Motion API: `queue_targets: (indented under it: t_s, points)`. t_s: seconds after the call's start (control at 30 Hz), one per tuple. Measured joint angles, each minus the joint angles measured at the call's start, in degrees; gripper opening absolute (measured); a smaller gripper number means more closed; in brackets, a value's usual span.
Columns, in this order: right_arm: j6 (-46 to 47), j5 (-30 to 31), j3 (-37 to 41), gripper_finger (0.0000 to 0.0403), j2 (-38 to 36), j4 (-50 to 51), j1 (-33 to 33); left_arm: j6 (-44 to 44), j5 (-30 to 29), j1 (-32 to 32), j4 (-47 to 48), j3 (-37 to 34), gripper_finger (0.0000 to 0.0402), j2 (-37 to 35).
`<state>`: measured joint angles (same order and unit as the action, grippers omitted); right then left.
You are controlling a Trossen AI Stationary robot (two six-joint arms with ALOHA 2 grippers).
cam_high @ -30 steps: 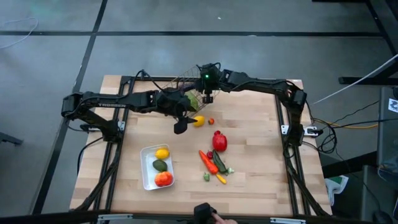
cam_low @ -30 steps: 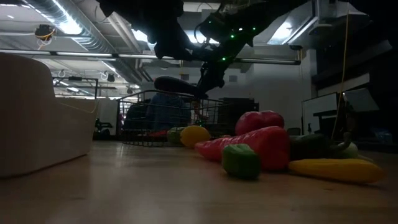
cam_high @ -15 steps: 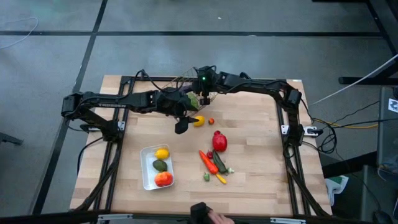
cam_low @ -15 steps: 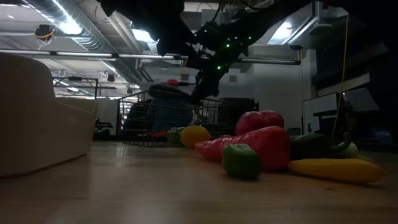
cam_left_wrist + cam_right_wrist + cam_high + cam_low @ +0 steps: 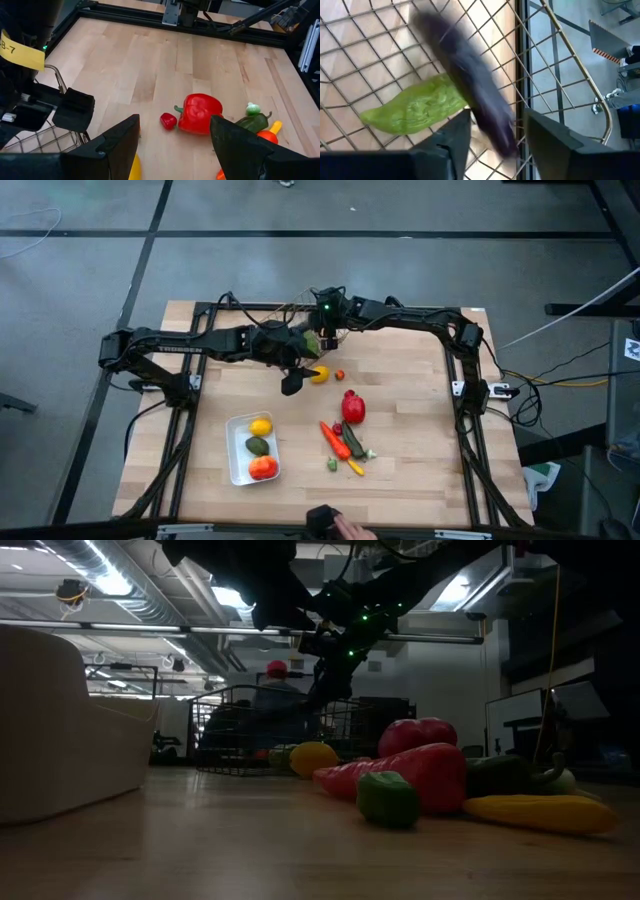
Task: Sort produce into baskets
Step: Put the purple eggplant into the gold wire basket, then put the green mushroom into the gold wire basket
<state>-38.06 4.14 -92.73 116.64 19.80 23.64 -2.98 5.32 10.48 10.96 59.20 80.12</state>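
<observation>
The purple eggplant, gripped a second ago, now falls blurred into the wire basket at the table's far edge, beside a long light-green pepper; only the right wrist view shows this. The right gripper has opened above. The left gripper hovers nearby, jaws apart and empty.

The whole table is taken in from straight overhead by the high view, while the low view is set at table-top height and faces level across the boards toward the room behind. The red pepper is shared by the high, low and left wrist views, the last looking obliquely down from nearby. The wire basket is seen very close from above by the right wrist view.
</observation>
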Motion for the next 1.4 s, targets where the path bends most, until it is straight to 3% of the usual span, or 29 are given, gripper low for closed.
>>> queue_targets:
  t_s: [0.33, 0.7, 0.97, 1.23, 1.4]
  points:
    - [0.02, 4.86, 0.00, 0.0250, 0.00, 0.04, -0.02, -0.03, 0.00, 0.00, 0.09, 0.00, 0.0237, 0.00]
    - [-3.15, 19.23, 0.00, 0.0255, -0.54, 3.04, -2.19, -0.03, 0.00, 0.00, 0.13, 0.00, 0.0237, 0.00]
    - [-5.36, 22.35, 0.02, 0.0255, -6.44, 8.13, -5.65, 1.63, 0.00, -0.01, -0.03, -0.01, 0.0237, 0.00]
    - [10.67, 21.64, 0.00, 0.0255, -15.40, 27.10, -7.21, 1.81, 0.00, -0.01, -0.07, 0.00, 0.0237, 0.00]
    - [21.18, 14.95, -0.02, 0.0255, -19.76, 41.09, -9.25, 1.84, 0.00, 0.00, -0.02, 0.00, 0.0237, 0.00]
